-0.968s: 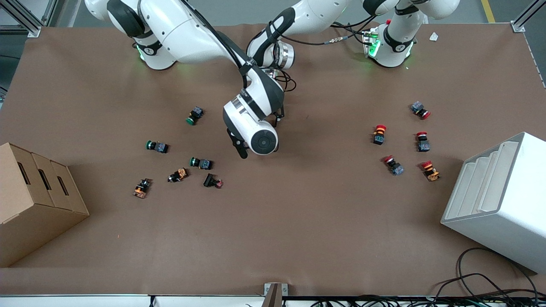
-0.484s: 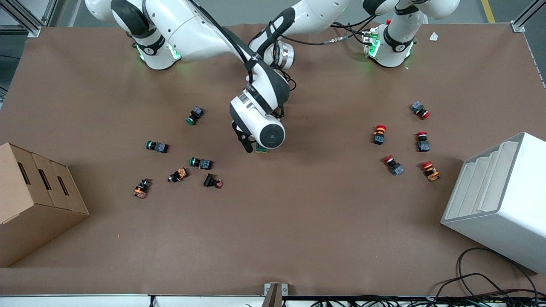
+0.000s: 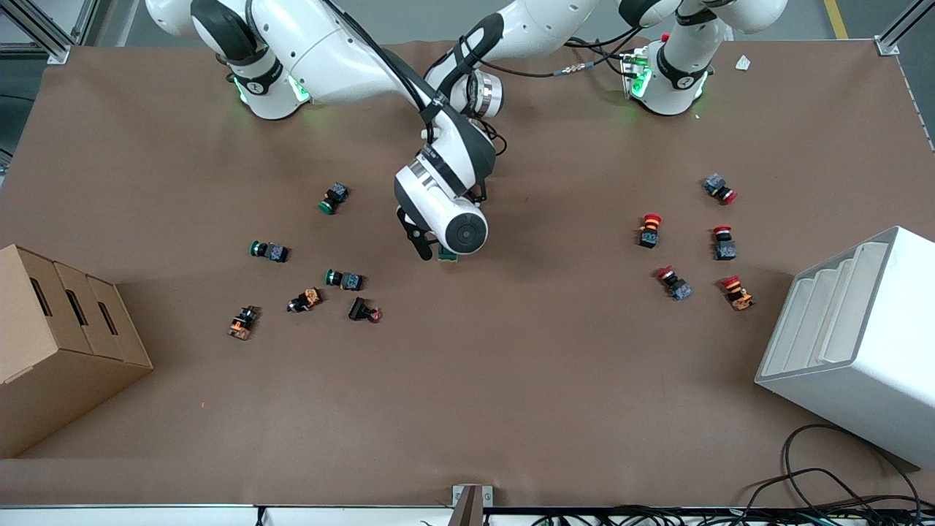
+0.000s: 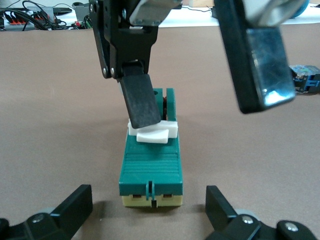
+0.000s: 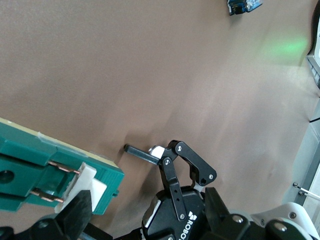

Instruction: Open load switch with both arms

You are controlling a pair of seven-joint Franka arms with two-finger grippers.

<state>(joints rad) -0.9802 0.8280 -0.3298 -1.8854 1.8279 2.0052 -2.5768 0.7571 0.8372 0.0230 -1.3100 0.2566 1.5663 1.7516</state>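
The load switch [image 4: 151, 165] lies flat on the brown counter [image 3: 511, 365] near its middle, between the cluster of green buttons [image 3: 342, 278] and the group of red buttons [image 3: 649, 229]; in the front view only its green edge [image 3: 447, 255] peeks out under the right arm's wrist. The right hand [image 4: 200, 95] is over the switch with its fingers spread apart, one finger [image 4: 141, 100] touching the white lever [image 4: 153, 132]. The left hand [image 4: 148, 212] sits low at the switch's end, fingers apart to either side and not touching it.
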